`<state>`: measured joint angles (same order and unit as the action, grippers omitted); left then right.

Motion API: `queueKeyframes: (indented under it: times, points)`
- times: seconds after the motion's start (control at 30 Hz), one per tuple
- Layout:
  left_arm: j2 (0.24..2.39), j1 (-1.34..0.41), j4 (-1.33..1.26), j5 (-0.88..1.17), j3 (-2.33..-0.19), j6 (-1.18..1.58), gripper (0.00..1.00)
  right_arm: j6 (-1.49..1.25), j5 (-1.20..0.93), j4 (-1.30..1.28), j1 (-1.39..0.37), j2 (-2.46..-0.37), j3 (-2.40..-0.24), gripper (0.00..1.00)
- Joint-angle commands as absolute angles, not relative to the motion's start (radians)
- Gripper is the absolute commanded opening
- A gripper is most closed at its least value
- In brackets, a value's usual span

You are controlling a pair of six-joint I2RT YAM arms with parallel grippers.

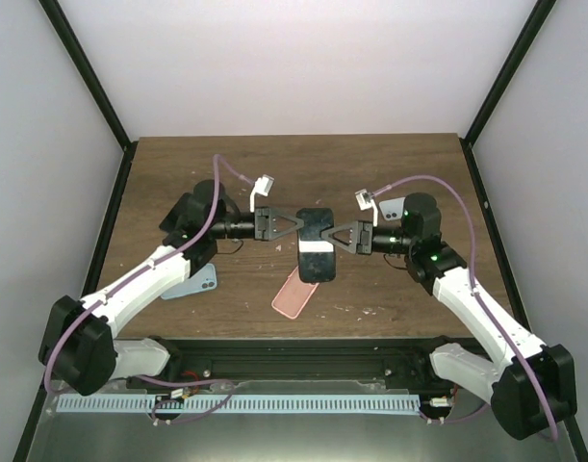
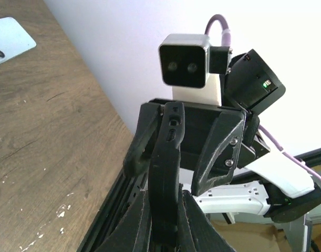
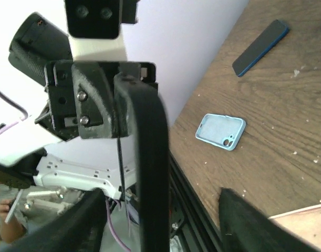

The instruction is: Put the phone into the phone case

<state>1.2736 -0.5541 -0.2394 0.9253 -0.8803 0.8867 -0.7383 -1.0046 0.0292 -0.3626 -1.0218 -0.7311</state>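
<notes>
A black phone case (image 1: pixel 317 227) with a white band across it hangs above the table's middle, between both grippers. My left gripper (image 1: pixel 295 223) is shut on it. In the left wrist view the case (image 2: pixel 169 157) stands edge-on between the closed fingers of that gripper (image 2: pixel 168 207). My right gripper (image 1: pixel 340 236) is open. In the right wrist view its fingers (image 3: pixel 79 226) stand wide apart on either side of the black case (image 3: pixel 149 168), without touching it. I cannot tell whether a phone sits in the case. A dark blue phone (image 3: pixel 261 46) lies on the table.
A pink case (image 1: pixel 294 292) lies on the table below the held case. A light blue case (image 1: pixel 201 282) lies by the left arm and also shows in the right wrist view (image 3: pixel 220 130). A pale phone (image 2: pixel 8 39) lies on the wood. A black rail (image 1: pixel 303 351) runs along the near edge.
</notes>
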Motion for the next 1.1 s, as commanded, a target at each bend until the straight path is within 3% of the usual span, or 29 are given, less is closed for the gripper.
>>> queueKeyframes:
  times: [0.0, 0.07, 0.2, 0.37, 0.47, 0.7, 1.07]
  points:
    - [1.288, -0.551, -0.335, 0.915, -0.882, 0.915, 0.00, -0.770, -1.070, 0.102, -0.371, -1.020, -0.718, 0.42]
    - [1.293, -0.550, -0.323, 0.903, -0.881, 0.908, 0.00, -0.774, -1.059, 0.101, -0.371, -1.022, -0.716, 0.27]
    - [1.302, -0.550, -0.299, 0.895, -0.886, 0.911, 0.03, -0.822, -1.022, 0.127, -0.372, -1.021, -0.709, 0.11]
    - [1.297, -0.549, -0.231, 0.889, -0.889, 0.903, 0.42, -0.920, -0.953, 0.217, -0.371, -1.015, -0.699, 0.08]
    - [1.275, -0.548, -0.188, 0.876, -0.861, 0.898, 0.50, -0.961, -0.895, 0.250, -0.372, -1.015, -0.700, 0.06]
    - [1.249, -0.549, -0.284, 0.925, -0.752, 1.027, 0.53, -1.021, -0.747, 0.304, -0.371, -1.022, -0.690, 0.06]
    - [1.281, -0.551, -0.465, 0.976, -0.704, 1.158, 0.44, -1.058, -0.709, 0.357, -0.372, -1.063, -0.677, 0.06]
